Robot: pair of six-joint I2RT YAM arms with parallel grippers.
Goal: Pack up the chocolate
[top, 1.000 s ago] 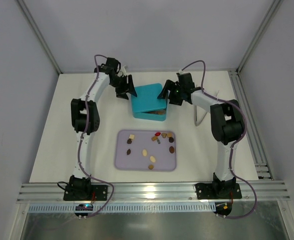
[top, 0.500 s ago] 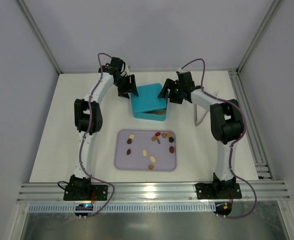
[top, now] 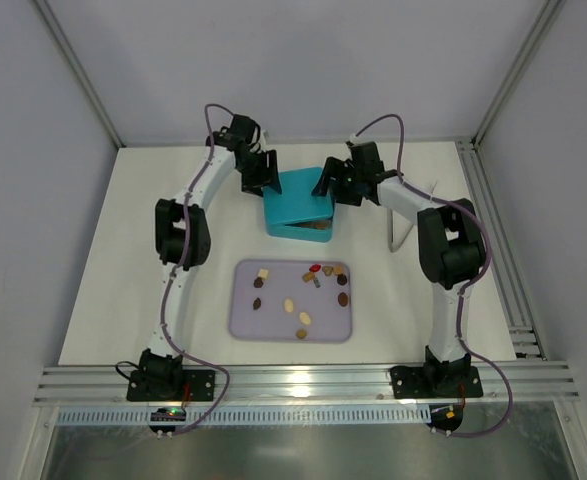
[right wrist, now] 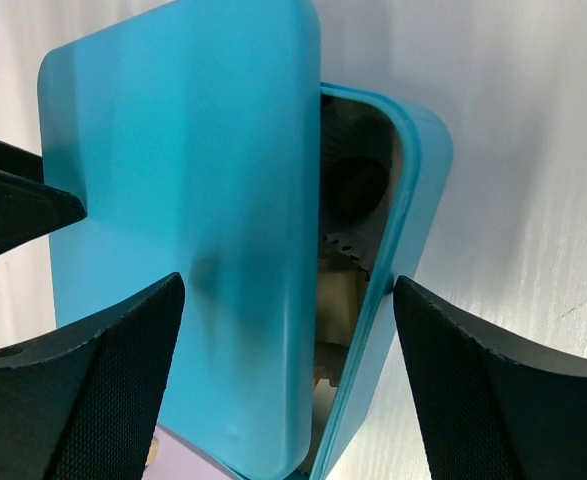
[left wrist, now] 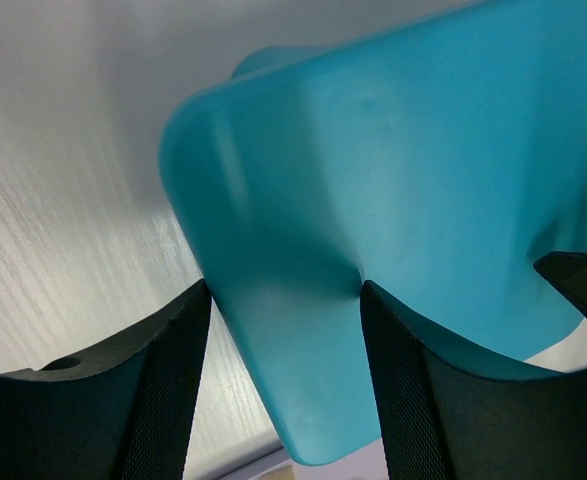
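text: none legible | labels: none | brands: none | numbers: none | signs: none | all three views checked

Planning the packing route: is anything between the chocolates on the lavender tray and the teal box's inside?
Yes: the teal plastic lid lies askew over most of the teal rectangular box, leaving only a narrow open strip. The small brown and tan chocolates lie uncovered on the flat lavender tray.
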